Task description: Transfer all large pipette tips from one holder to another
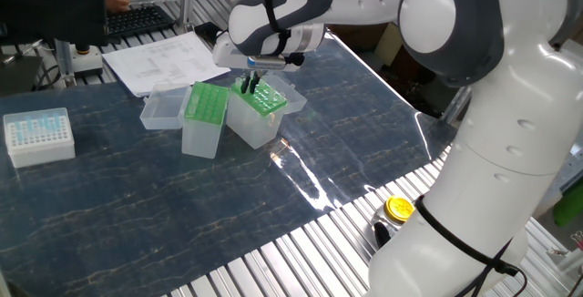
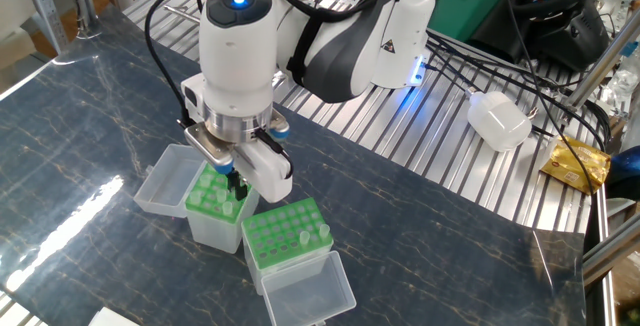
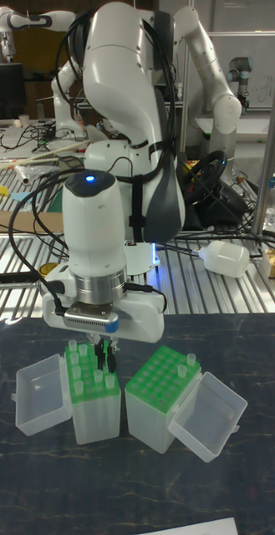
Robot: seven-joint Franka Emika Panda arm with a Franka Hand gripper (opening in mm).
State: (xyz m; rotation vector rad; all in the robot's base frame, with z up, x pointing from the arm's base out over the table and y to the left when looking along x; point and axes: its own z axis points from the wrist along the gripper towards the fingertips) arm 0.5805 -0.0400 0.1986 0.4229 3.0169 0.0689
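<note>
My gripper [image 1: 250, 85] [image 2: 234, 181] [image 3: 105, 349] hangs straight down over the wider holder [image 1: 260, 122] [image 2: 210, 224] [image 3: 95, 414], its fingertips level with the heads of the large pipette tips [image 2: 222, 198] [image 3: 80, 355] standing in the green grid. Several tips stand there. The dark fingers sit close together among the tips. Whether they grip one is hidden. Right beside it stands the narrower, taller box [image 1: 204, 128] [image 2: 285, 241] [image 3: 158, 389], with two tips [image 2: 324, 232] [image 3: 188, 359] at its far corner.
Clear plastic trays flank the two boxes [image 1: 164, 110] [image 2: 308, 291] [image 2: 165, 181]. A white box with pale-blue tips [image 1: 38, 136] stands at the table's left end, beyond papers [image 1: 159, 60]. A jar with a yellow lid stands on the slatted edge, a white bottle [image 2: 498, 121] on the rollers.
</note>
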